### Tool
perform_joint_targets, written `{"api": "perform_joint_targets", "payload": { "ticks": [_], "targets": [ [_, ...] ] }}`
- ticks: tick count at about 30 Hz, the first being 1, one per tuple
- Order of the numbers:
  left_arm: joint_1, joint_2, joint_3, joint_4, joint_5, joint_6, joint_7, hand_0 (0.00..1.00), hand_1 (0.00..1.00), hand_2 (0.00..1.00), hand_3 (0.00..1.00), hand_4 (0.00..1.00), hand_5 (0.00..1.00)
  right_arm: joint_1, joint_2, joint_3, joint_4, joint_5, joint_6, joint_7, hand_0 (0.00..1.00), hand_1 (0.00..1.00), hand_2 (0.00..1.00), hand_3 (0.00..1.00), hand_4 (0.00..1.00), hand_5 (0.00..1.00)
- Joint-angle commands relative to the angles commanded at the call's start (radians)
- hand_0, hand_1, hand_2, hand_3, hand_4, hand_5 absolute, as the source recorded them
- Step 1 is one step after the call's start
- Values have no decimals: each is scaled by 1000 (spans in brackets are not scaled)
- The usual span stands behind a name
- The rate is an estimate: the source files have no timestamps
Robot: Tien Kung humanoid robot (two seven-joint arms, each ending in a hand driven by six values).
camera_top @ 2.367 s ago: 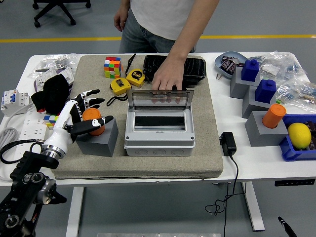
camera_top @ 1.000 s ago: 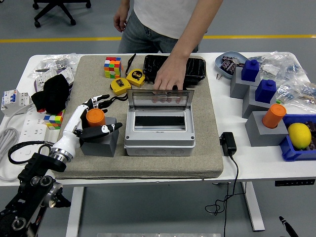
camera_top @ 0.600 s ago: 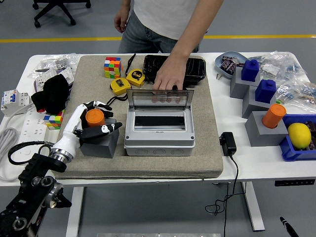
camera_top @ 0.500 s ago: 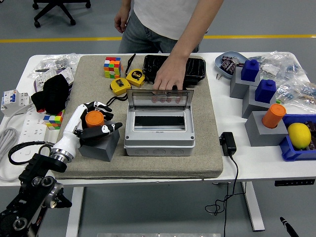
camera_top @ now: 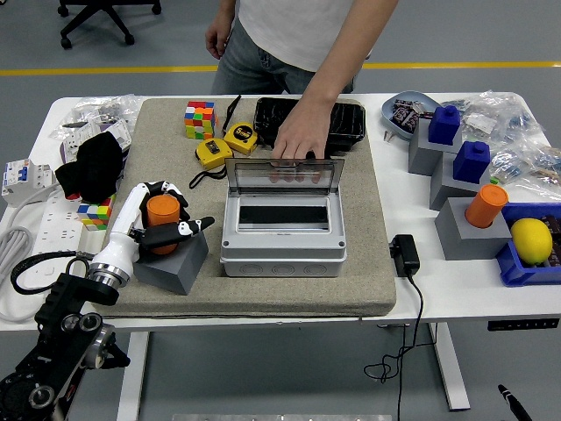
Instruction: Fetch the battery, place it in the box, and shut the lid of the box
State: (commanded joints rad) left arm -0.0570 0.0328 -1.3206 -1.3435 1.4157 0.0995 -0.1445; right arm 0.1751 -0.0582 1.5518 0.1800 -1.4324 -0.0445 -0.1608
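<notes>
I see my left hand [camera_top: 158,219] with its fingers curled around the orange battery [camera_top: 162,212], which sits in a tilted grey block [camera_top: 175,263] left of the box [camera_top: 282,237]. A person's hand [camera_top: 298,140] holds the clear lid [camera_top: 284,178] upright.

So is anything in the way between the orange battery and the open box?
Nothing visible is. The left hand has its fingers around the orange battery on the grey block, right beside the box. A person's hand holds the clear lid up, so the opening is free.
</notes>
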Motion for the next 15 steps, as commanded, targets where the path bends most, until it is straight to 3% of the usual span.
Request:
{"api": "perform_joint_targets", "payload": {
  "ticks": [15],
  "targets": [
    [-7,5,20,-27,-60,40,-54,105,104,103,93,998,2,1,0,-2,0,6,-1,0,776,701,720,766,998,998]
  ]
}}
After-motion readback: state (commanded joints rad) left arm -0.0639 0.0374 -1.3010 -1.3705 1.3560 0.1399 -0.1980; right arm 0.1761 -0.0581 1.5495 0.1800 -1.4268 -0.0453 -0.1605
